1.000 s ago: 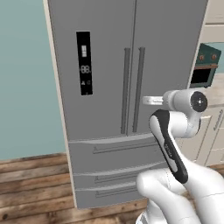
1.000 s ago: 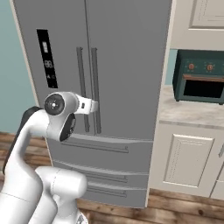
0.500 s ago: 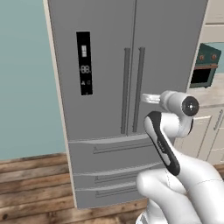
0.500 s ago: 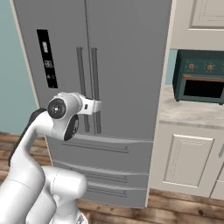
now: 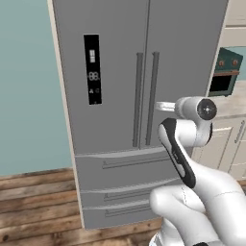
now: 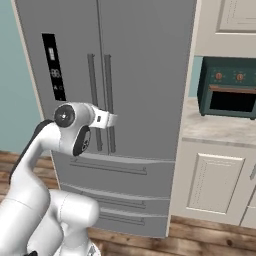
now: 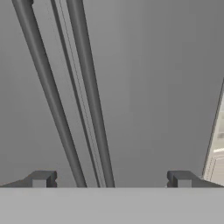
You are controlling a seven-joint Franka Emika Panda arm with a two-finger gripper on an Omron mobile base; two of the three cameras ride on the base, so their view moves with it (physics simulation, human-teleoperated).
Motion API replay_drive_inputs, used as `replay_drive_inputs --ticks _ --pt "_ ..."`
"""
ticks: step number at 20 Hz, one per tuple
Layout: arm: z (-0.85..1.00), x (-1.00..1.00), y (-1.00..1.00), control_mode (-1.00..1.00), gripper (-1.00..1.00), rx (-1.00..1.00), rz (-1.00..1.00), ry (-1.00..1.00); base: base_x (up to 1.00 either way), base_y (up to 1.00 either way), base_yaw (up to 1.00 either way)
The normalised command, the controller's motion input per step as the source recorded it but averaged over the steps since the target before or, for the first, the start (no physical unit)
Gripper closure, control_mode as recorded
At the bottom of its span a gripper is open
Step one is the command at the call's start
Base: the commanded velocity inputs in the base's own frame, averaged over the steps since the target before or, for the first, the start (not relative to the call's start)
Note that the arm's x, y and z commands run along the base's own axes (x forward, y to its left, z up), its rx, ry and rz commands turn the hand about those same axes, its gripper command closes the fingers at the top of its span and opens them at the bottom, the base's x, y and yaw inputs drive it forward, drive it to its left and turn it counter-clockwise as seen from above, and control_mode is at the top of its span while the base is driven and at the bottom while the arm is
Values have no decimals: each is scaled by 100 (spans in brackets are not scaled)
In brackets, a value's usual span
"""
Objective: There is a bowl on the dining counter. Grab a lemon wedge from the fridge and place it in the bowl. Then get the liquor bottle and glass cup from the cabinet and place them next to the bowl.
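The fridge point(image 5: 139, 96) stands closed, its black display panel point(image 5: 92, 68) on the left door and two vertical bar handles point(image 5: 145, 98) flanking the centre seam. The gripper point(image 7: 111, 179) faces the doors near those handles — jaws spread wide, grasping nothing, both bars passing between the fingertips point(image 7: 41, 178) in the hand view. Right of the fridge, a green toaster oven point(image 6: 227, 93) sits on a beige counter point(image 6: 215, 129) above cream cabinets point(image 6: 212, 182).

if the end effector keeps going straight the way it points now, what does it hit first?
The fridge. The open end effector faces its closed doors, with both vertical bar handles between the fingertips, so probably a handle first, then the door. How much gap remains is unclear.
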Motion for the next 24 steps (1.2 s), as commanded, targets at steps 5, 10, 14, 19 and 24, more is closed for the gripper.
replay_drive_inputs --ticks 5,10,14,19,24 --pt "2 12 1 -100 -100 -5 -1 17 0 0 0" --pt "-11 6 -3 -100 -100 1 1 -5 0 0 0" --pt "-1 30 -1 -100 -100 2 4 -1 0 0 0" --pt "1 27 1 -100 -100 0 3 4 0 0 0" --pt "0 17 13 -100 -100 -2 5 11 0 0 0"
